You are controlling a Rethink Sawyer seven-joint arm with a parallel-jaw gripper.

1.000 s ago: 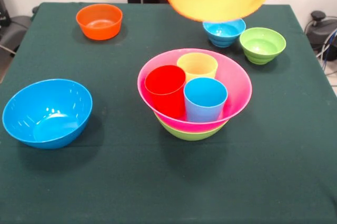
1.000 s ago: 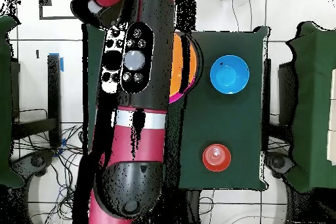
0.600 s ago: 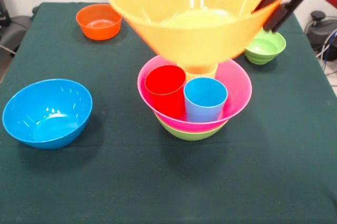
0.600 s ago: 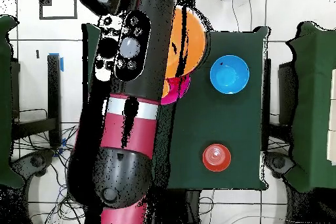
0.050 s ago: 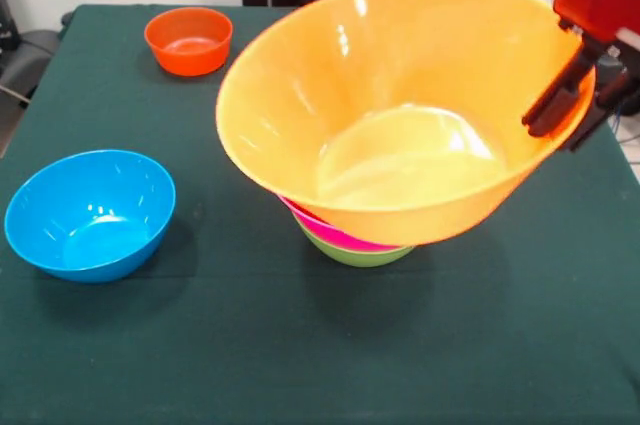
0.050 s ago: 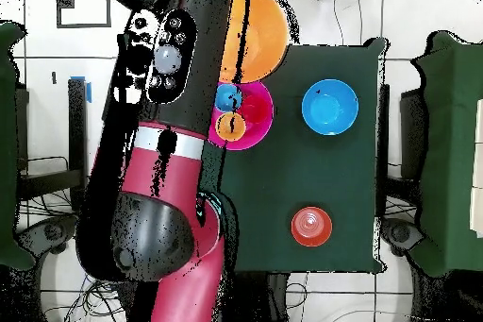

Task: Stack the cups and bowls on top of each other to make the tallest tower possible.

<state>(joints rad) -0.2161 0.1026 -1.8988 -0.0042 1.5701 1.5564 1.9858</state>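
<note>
Yellow-orange bowl, pink bowl over green, blue bowl, orange bowl, seemingly plain dark-green table

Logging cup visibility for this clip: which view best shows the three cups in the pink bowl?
The overhead view: the red cup, blue cup and yellow cup stand apart inside the pink bowl, beside the arm. In the front view the tilted yellow-orange bowl, held by the hand, hides all three.

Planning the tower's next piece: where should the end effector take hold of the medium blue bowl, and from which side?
By the rim, coming down from above. The medium blue bowl stands upright and open on the table, apart from the other bowls, so one finger could go inside its thin wall and one outside. Its round, flaring sides probably offer no firm side grip.
</note>
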